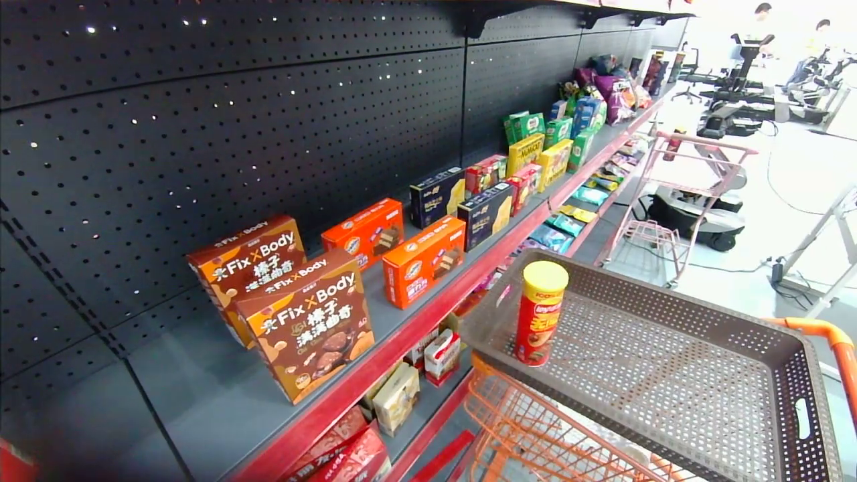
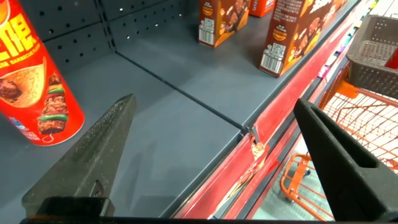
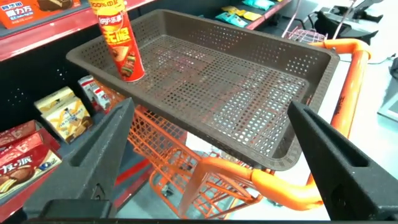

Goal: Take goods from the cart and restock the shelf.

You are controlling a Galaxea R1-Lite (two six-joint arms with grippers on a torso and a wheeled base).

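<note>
A red chip can with a yellow lid [image 1: 539, 312] stands upright in the near-left corner of the brown perforated tray [image 1: 676, 375] on the orange cart; the same can [image 3: 119, 40] also appears in the right wrist view. My right gripper [image 3: 214, 155] hangs open above the cart's near side, apart from the can. Another red chip can [image 2: 34, 84] stands on the grey shelf board [image 2: 180, 118]. My left gripper [image 2: 217, 155] is open over that shelf, beside the can and holding nothing.
Brown cookie boxes [image 1: 304, 321] and orange boxes [image 1: 423, 260] stand along the shelf, with more goods farther down. A red shelf edge [image 1: 428, 321] runs beside the cart. Lower shelves hold boxes [image 3: 62, 112]. A pink cart [image 1: 676, 201] stands farther down the aisle.
</note>
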